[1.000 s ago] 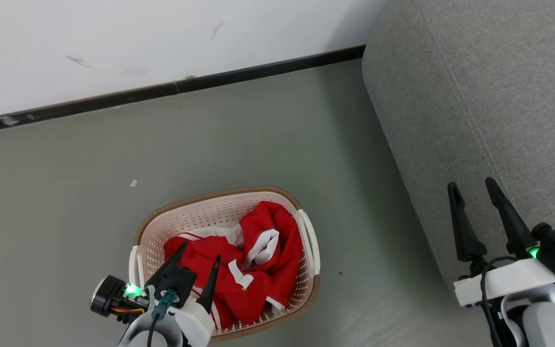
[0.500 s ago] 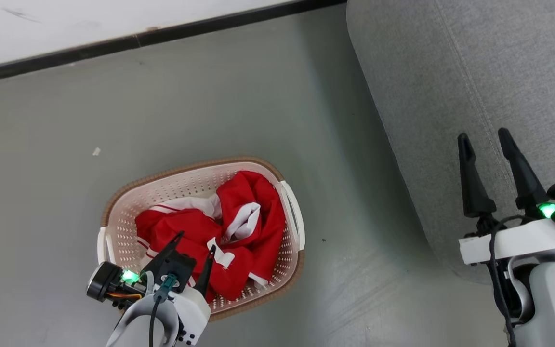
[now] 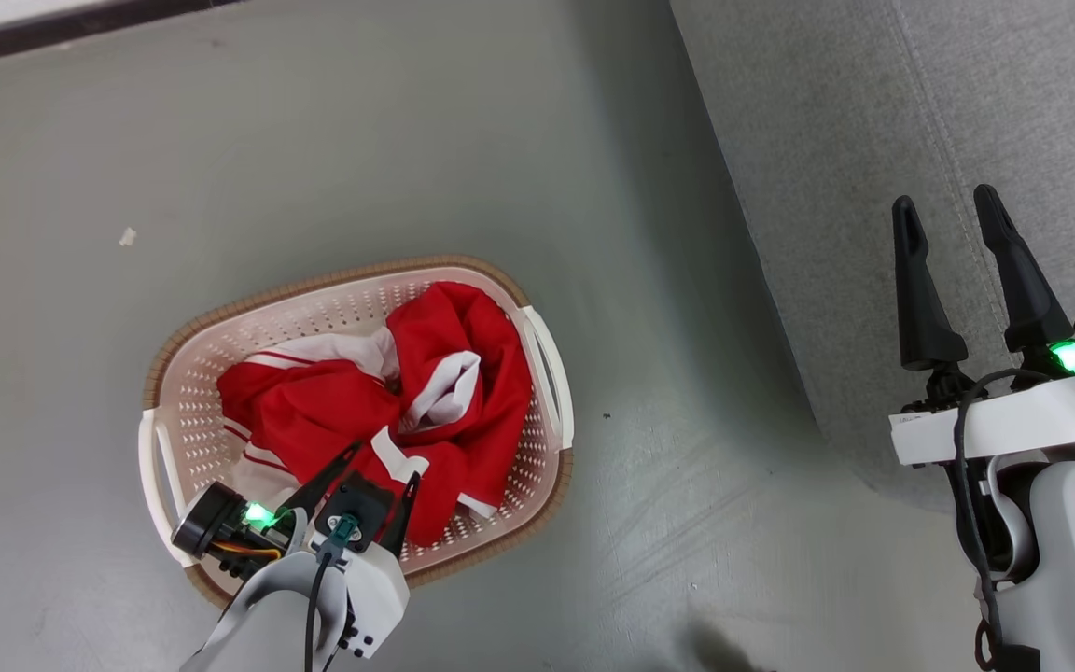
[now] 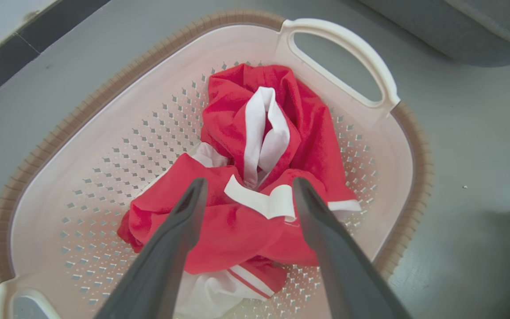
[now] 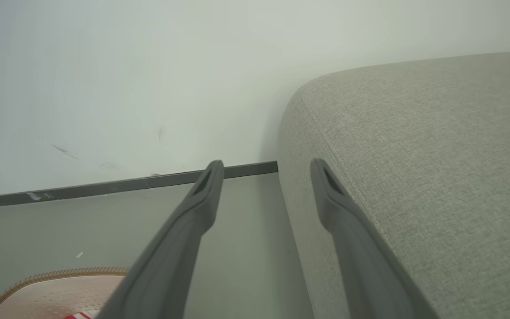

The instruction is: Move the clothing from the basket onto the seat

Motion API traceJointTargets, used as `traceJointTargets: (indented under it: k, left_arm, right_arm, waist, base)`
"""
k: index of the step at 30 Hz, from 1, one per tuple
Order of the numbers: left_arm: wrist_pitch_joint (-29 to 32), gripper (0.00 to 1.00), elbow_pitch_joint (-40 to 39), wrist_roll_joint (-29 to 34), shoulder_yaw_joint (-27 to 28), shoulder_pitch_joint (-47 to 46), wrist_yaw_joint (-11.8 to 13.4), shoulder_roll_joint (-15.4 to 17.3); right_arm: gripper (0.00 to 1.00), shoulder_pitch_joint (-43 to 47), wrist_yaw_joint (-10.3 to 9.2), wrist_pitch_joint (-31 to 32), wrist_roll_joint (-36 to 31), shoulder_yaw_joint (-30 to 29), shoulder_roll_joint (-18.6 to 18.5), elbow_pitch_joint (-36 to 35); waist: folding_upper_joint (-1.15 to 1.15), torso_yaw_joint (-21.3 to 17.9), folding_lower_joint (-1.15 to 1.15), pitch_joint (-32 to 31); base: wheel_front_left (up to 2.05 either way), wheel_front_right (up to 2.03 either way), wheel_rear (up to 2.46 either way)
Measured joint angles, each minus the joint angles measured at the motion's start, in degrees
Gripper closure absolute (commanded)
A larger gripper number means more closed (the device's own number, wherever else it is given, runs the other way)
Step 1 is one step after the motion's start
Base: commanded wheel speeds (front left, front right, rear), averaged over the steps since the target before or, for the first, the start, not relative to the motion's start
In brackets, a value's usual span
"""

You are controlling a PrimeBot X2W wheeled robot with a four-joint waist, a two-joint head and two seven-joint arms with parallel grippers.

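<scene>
- So far, none of the task is looking done: all the red and white clothing (image 3: 314,415) is lying bunched inside the basket (image 3: 202,411), and the visible part of the grey seat (image 3: 873,140) is carrying nothing.
- What is remaining, as I am judging it, is the whole job: gripping a garment, lifting it out, carrying it right to the seat, and repeating for whatever is left in the heap.
- How many garments are making up the heap I cannot tell.
- The basket is sitting on the floor (image 3: 407,140), left of the seat and apart from it. Its long axis is running left to right, with the right handle (image 3: 547,373) lying a little farther away than the left one.
- The clothing is stretching along that same axis, and a white-lined fold is opening upward near the right end.
- The left claw (image 3: 386,462) is hanging over the near part of the heap, fingers spread apart and gripping nothing.
- The right claw (image 3: 943,196) is hovering over the seat's edge, fingers likewise apart and empty.
</scene>
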Motion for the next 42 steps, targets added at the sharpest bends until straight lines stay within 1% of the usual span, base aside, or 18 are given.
traceJointTargets:
  k: [17, 22, 24, 28, 29, 30, 31, 32, 33, 42]
  left_arm:
    - [0.5, 0.0, 6.6, 0.5, 0.1, -5.8, 0.2, 0.0]
    - [1.1, 0.0, 8.6, 1.1, 0.8, -7.4, 2.4, 0.6]
    - [1.4, 0.0, 9.4, 1.1, 1.1, -8.2, 2.8, 1.1]
    - [1.6, 0.0, 10.6, 1.1, 1.3, -9.3, 3.7, 1.1]
    - [1.6, 0.11, 10.8, 1.1, 1.4, -9.4, 3.7, 1.1]
    - [1.8, 0.4, 11.0, 1.1, 1.5, -9.5, 3.7, 1.0]
    - [1.8, 0.63, 11.3, 1.1, 1.5, -9.5, 3.9, 1.0]
    - [1.8, 0.93, 11.5, 1.1, 1.4, -9.6, 4.0, 0.9]
    - [1.8, 1.0, 11.6, 1.1, 1.4, -9.7, 4.0, 0.9]
    - [0.4, 1.0, 12.2, 0.8, 1.4, -11.5, 3.9, 0.4]
  right_arm:
    - [0.0, -2.5, 0.0, 0.0, 0.6, 0.3, 0.0, -0.1]
    - [0.0, -3.6, 0.0, 0.0, 0.8, 0.3, 0.0, -0.2]
    - [0.0, -3.8, 0.0, 0.0, 1.0, 0.4, 0.0, -0.2]
    - [0.0, -4.8, 0.0, 0.0, 1.7, 0.4, 0.0, -0.2]
    - [0.0, -4.7, 0.0, 0.0, 1.7, 0.4, 0.0, -0.2]
    - [0.0, -4.8, 0.0, 0.0, 1.8, 0.4, 0.0, -0.2]
    - [0.0, -4.8, 0.0, 0.0, 1.9, 0.4, 0.0, -0.2]
    - [0.0, -5.1, 0.0, 0.0, 1.9, 0.3, 0.0, -0.2]
    - [0.0, -5.5, 0.0, 0.0, 1.9, 0.3, 0.0, -0.1]
    - [0.0, -6.9, 0.01, 0.0, 2.3, 0.3, 0.0, 0.5]
  waist:
    - [0.0, -1.5, 0.0, 6.3]
    - [0.0, -1.8, 0.0, 7.8]
    - [0.0, -1.9, 0.0, 8.4]
    - [0.0, -2.1, 0.0, 9.3]
    - [0.0, -2.1, 0.0, 9.6]
    - [0.0, -2.2, 0.0, 9.8]
    - [0.0, -2.2, 0.0, 9.9]
    - [0.0, -2.2, 0.0, 10.1]
    - [0.0, -2.1, 0.0, 10.2]
    - [0.0, -1.7, 0.0, 9.3]
  base:
    - [0.0, 0.0, 0.0]
    - [0.0, 0.0, 0.0]
    - [0.0, 0.0, 0.0]
    - [0.0, 0.0, 0.0]
    - [0.0, 0.0, 0.0]
    - [0.0, 0.0, 0.0]
    - [0.0, 0.0, 0.0]
    - [0.0, 0.0, 0.0]
    - [0.0, 0.0, 0.0]
    - [0.0, 0.0, 0.0]
